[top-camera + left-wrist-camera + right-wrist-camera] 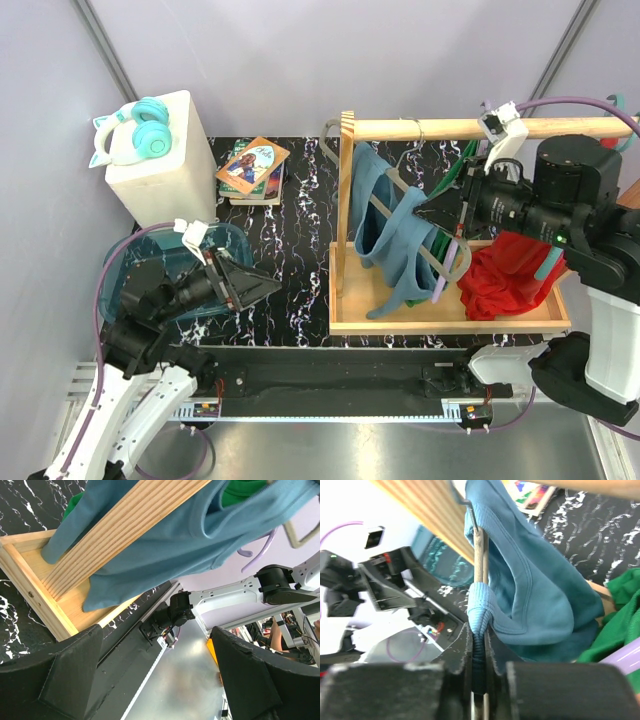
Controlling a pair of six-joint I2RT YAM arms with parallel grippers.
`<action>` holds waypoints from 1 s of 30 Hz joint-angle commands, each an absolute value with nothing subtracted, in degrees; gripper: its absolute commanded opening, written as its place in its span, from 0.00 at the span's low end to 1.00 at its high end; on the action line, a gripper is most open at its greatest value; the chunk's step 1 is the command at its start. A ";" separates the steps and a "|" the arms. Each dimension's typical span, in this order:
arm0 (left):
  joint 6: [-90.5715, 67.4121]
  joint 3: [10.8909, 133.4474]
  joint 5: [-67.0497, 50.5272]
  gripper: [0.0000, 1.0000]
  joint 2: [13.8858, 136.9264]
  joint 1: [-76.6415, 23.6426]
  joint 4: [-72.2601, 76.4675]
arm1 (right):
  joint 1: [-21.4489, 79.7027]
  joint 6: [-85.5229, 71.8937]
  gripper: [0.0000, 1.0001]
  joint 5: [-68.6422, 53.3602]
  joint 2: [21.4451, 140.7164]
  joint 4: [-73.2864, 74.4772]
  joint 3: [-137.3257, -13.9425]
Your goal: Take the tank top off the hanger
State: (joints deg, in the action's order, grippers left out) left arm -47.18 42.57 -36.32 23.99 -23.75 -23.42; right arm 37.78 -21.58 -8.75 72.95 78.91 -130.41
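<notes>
A blue tank top (395,240) hangs on a beige hanger (425,255) from the wooden rail (470,128) of a rack; its hem droops onto the rack's wooden tray (450,322). My right gripper (432,213) is shut on the tank top's ribbed strap (479,615), pinched against the hanger arm (478,555). My left gripper (262,285) is open and empty, left of the rack above the table, pointing at the tank top (165,540). Its fingers (70,670) are short of the rack's post (120,525).
A red garment (510,275) and a green one (470,160) lie at the rack's right, with a lilac hanger (447,270). A white box with teal headphones (135,135), books (252,168) and a teal bin (150,262) stand at the left.
</notes>
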 commanded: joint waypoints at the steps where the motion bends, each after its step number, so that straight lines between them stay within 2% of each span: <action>1: -47.99 43.42 -38.05 0.93 23.03 -24.00 -20.83 | 38.23 -25.48 0.03 -12.39 73.30 77.52 -134.99; 3: -48.08 43.68 -38.23 0.93 22.85 -24.00 -20.83 | 38.23 -26.01 0.00 -12.57 73.56 77.69 -136.05; 11: -47.55 45.61 -39.90 0.93 23.99 -23.99 -20.83 | 38.23 -27.25 0.00 -7.91 72.86 78.93 -139.57; 19: -45.70 48.34 -42.72 0.93 29.09 -24.87 -19.78 | 38.23 -27.25 0.00 -8.79 70.06 80.59 -139.84; 23: -46.76 50.62 -40.88 0.91 34.70 -31.96 -14.77 | 38.23 -26.81 0.00 -10.10 66.01 80.77 -135.45; 30: -43.42 58.09 -25.94 0.89 42.43 -50.69 -11.78 | 38.23 -25.66 0.00 -15.20 56.88 81.30 -127.02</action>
